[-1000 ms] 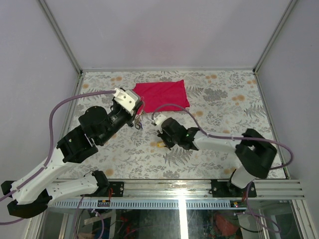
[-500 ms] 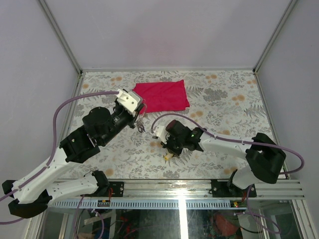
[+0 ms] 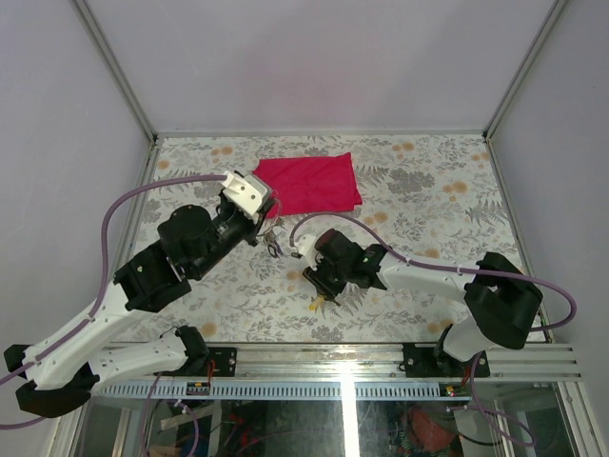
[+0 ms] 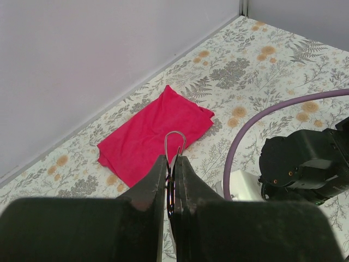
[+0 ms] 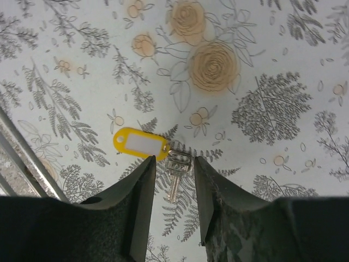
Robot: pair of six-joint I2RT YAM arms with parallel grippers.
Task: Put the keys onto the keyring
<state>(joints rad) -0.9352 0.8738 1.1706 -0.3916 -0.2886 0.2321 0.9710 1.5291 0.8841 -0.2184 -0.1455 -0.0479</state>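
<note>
Left gripper [image 4: 172,159] clamped on keyring [image 4: 174,132], wire loop jutting past its tips, off the table. Right gripper [image 5: 174,159]: jaws, shut a second ago, now stand apart over key [image 5: 175,176] with yellow tag [image 5: 140,144], lying flat between the tips. Reads as lining up a pick; threading not begun.

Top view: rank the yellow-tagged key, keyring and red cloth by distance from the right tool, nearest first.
1. Key: right at the right tool, on its near side.
2. Keyring: off to the left and farther back.
3. Cloth: at the far side, well behind both.
</note>
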